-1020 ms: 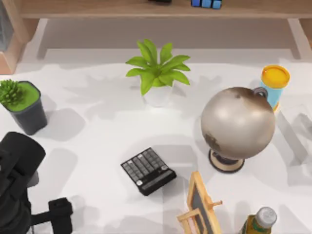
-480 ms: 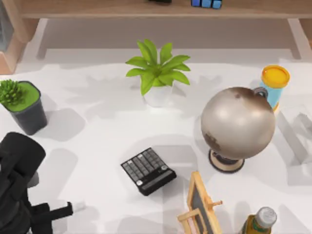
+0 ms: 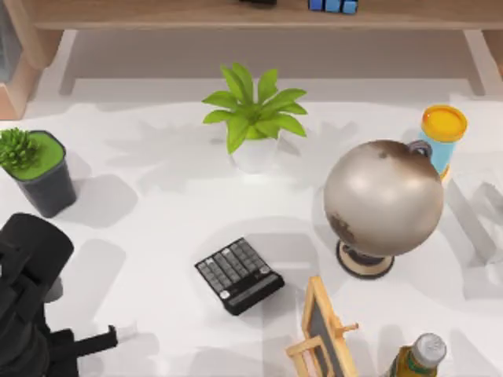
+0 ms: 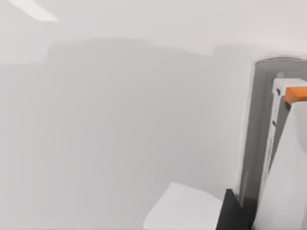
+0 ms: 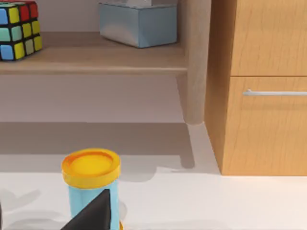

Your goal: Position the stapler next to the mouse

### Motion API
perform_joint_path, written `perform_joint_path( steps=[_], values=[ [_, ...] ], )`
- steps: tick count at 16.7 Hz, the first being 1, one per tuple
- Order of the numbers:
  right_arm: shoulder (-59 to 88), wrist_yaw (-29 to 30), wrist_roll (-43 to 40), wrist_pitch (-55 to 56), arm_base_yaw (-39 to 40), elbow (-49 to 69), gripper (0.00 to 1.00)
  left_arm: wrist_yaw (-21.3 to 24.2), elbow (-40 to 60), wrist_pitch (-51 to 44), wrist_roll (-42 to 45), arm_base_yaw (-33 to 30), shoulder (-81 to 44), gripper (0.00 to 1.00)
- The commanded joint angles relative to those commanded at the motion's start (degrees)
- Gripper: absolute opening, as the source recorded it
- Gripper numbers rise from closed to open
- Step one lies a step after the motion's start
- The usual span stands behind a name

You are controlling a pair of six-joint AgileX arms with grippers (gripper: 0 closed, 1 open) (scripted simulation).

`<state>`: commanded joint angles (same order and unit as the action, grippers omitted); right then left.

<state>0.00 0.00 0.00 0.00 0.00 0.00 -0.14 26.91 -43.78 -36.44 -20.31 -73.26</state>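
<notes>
Although the black calculator [image 3: 239, 276], the globe [image 3: 383, 198] and the leafy plant [image 3: 253, 110] lie just as they did a second ago, the left gripper [image 3: 110, 338] at the table's [image 3: 157, 228] near-left corner has changed. A second ago it showed from above as a squat black block. Half a second ago it had become a thin black bar pointing toward the calculator, with a small pale piece at its tip. Since then it has sunk only slightly toward the lower edge of the top view. That pale piece is the stapler [image 3: 126, 331], right at the end of the left gripper and well apart from the calculator. The top view cannot settle whether the claw is closed on it. The left wrist view adds what the overhead camera lacks. The stapler appears close up as a tall grey-white body with a thin dark line and an orange patch, just beside a dark part of the gripper, over bare white tabletop. It does not show how wide the claw stands, so I cannot tell its grip. The right gripper [image 5: 93, 213] sits just in front of the orange-lidded blue canister [image 5: 91, 177]. It faces a wooden shelf holding a coloured puzzle cube [image 5: 18, 28] and a pale blue box [image 5: 138, 24], beside a drawer front [image 5: 268, 91]. How far it is open cannot be told either.
</notes>
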Motion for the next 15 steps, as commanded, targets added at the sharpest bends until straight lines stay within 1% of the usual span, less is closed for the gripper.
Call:
perform_joint_path(
  steps=[5, 11, 15],
  values=[
    [0.0, 0.0, 0.0, 0.0, 0.0, 0.0, 1.0, 0.0, 0.7, -1.1, 0.0, 0.0, 0.6, 0.0],
    [0.0, 0.0, 0.0, 0.0, 0.0, 0.0, 1.0, 0.0, 4.9, -9.3, -0.1, -0.1, 4.4, 0.0],
    [0.0, 0.0, 0.0, 0.0, 0.0, 0.0, 1.0, 0.0, 4.8, -9.3, 0.0, -0.1, 4.2, 0.0]
  ],
)
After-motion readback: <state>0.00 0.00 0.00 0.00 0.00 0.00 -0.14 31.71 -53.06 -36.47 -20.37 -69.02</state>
